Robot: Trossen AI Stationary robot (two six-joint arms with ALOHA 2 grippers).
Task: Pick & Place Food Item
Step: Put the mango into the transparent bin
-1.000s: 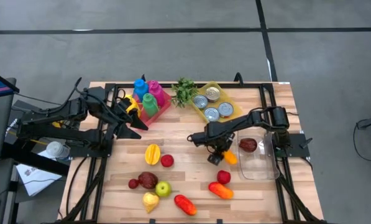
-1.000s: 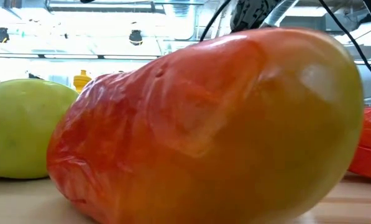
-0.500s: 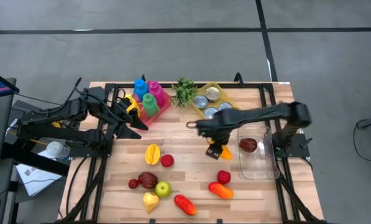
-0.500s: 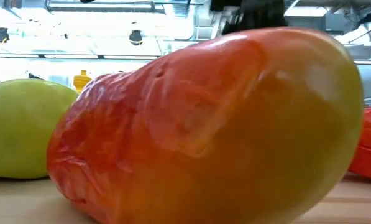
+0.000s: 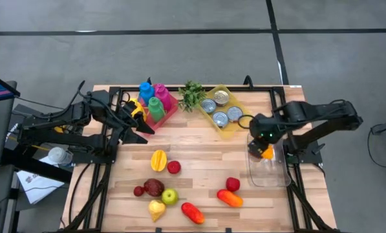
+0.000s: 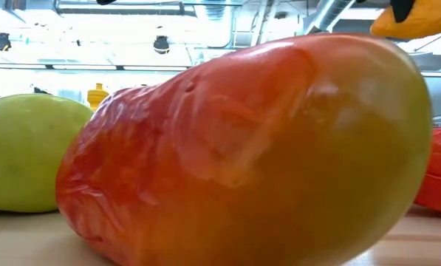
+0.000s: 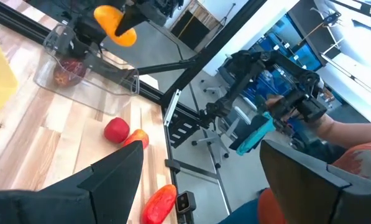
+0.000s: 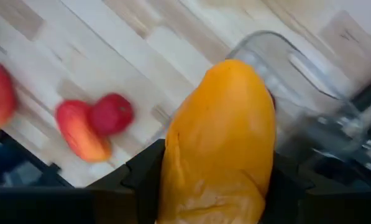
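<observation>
Right tool (image 5: 265, 147) clamped on orange fruit (image 5: 268, 153), hanging above clear bin (image 5: 270, 178) at frame right; left tool (image 5: 143, 128) apart.

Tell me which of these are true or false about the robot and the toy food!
1. The right gripper holds an orange fruit. True.
2. The fruit hangs over the clear box. True.
3. The clear box has nothing in it. False: a dark red fruit lies inside.
4. The left gripper holds a bottle. False: it is open, holds nothing, and waits beside the tray of bottles.
5. The cans sit in a yellow tray. True.
</observation>
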